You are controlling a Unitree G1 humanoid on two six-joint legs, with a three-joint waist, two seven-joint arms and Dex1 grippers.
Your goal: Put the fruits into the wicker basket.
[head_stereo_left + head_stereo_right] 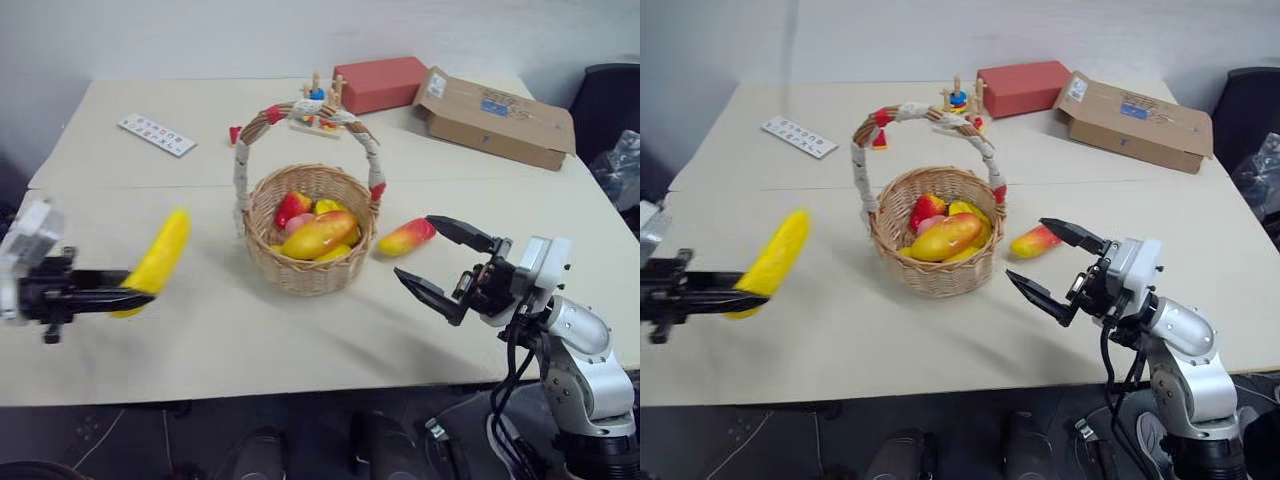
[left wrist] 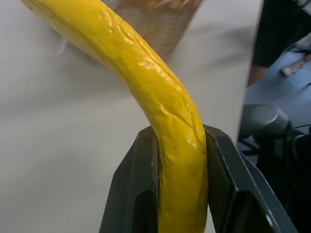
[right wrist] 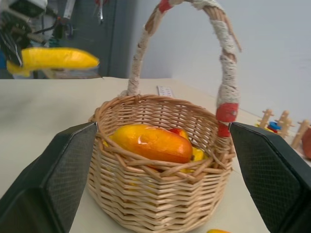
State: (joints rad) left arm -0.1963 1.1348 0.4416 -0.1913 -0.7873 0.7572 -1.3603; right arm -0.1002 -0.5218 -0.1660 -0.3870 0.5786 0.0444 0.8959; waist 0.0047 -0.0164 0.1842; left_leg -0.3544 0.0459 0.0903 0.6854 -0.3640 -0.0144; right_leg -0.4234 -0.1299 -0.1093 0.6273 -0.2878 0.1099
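The wicker basket (image 1: 311, 270) stands mid-table with several red-to-yellow fruits (image 1: 320, 233) inside. A yellow banana (image 1: 159, 259) is lifted off the table to the basket's left, my left gripper (image 1: 118, 288) shut on its lower end; the left wrist view shows both fingers (image 2: 133, 194) pressed against the banana (image 2: 160, 111). A mango-like fruit (image 1: 407, 238) lies on the table just right of the basket. My right gripper (image 1: 433, 260) hovers open next to that fruit, pointing at the basket (image 3: 160, 194), which sits between its fingers in the right wrist view.
At the back of the table are a red box (image 1: 380, 83), a brown cardboard box (image 1: 495, 117), a colourful wooden peg toy (image 1: 318, 108) and a white card with coloured marks (image 1: 157, 134). A small red block (image 1: 234, 133) lies behind the basket.
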